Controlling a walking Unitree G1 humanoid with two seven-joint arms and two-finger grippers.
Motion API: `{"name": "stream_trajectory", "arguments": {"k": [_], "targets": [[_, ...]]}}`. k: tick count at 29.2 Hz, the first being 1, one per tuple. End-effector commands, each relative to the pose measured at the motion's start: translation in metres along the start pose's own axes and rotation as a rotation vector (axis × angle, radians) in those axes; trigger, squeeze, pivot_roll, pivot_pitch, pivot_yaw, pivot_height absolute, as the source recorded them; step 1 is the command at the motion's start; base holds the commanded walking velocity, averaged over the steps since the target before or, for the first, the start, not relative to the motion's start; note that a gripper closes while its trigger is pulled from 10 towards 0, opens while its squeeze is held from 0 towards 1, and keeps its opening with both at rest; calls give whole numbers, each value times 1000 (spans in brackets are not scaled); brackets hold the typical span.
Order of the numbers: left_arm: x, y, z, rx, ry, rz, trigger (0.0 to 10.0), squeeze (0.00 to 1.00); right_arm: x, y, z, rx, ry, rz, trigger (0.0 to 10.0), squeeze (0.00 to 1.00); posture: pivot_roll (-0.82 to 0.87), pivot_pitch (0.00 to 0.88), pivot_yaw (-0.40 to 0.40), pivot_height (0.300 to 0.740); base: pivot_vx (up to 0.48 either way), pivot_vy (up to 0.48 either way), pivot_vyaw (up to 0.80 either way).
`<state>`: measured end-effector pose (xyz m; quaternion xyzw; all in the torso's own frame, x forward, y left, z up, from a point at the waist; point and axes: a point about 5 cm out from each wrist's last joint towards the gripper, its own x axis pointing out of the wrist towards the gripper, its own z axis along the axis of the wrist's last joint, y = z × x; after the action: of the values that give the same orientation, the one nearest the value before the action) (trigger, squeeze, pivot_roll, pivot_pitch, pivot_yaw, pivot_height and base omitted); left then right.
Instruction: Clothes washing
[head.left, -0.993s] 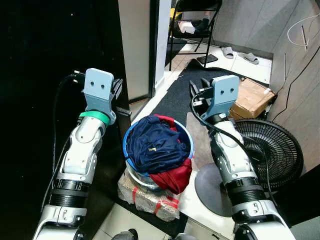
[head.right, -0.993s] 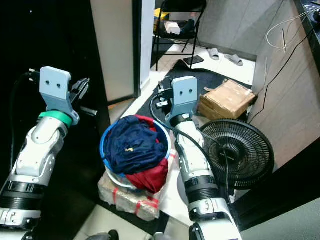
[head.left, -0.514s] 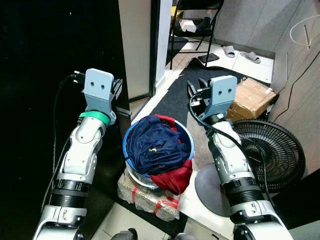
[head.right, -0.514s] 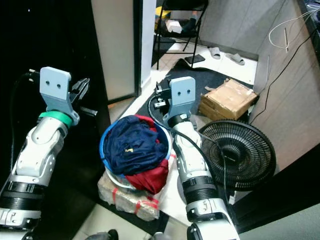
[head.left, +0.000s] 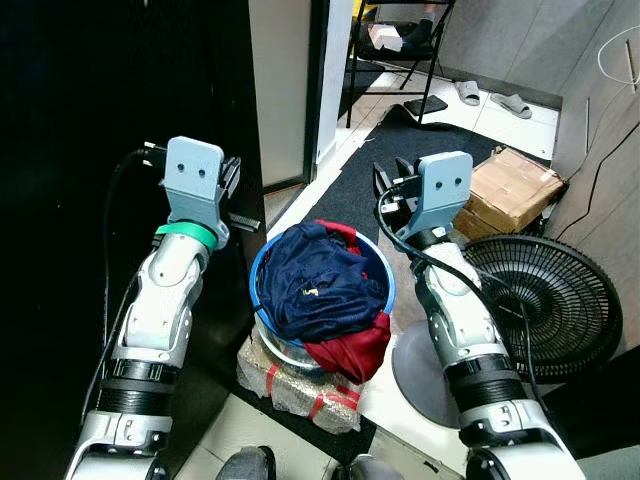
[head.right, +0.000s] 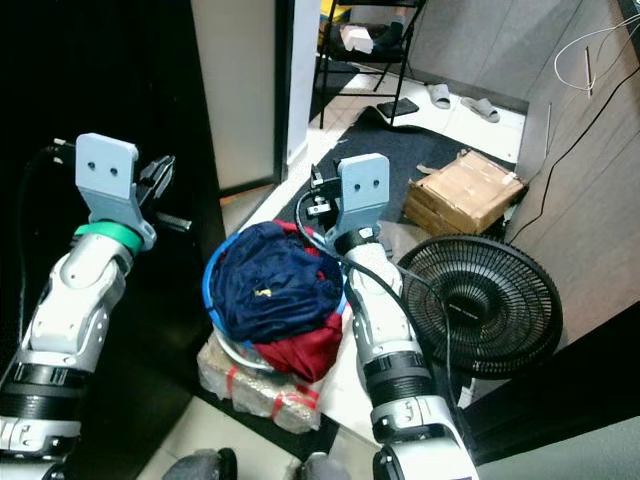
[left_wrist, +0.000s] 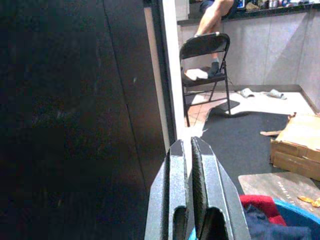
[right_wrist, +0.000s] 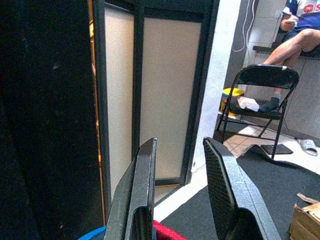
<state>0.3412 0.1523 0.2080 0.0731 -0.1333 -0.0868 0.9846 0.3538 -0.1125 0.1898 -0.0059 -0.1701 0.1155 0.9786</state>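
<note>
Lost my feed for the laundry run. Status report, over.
Left gripper shut, right gripper open, both raised, empty. Blue basin heaped with navy and red clothes, on wrapped block. Floor fan close on the right.

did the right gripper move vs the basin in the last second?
Cannot tell for sure. The whole view shifted, so the camera moved. Against the blue basin, the right gripper sits in much the same place, above its far right rim.
</note>
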Motion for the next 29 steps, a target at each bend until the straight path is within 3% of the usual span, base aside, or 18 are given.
{"name": "stream_trajectory", "arguments": {"k": [1, 29], "targets": [[-2, 1, -6, 4, 22, 2, 10000, 0, -2, 0, -5, 3, 18, 0, 10000, 0, -8, 0, 30, 630, 0, 0, 0], [-2, 1, -7, 5, 25, 10, 10000, 0, -2, 1, -5, 6, 20, 5, 10000, 0, -7, 0, 30, 555, 0, 0, 0]]}}
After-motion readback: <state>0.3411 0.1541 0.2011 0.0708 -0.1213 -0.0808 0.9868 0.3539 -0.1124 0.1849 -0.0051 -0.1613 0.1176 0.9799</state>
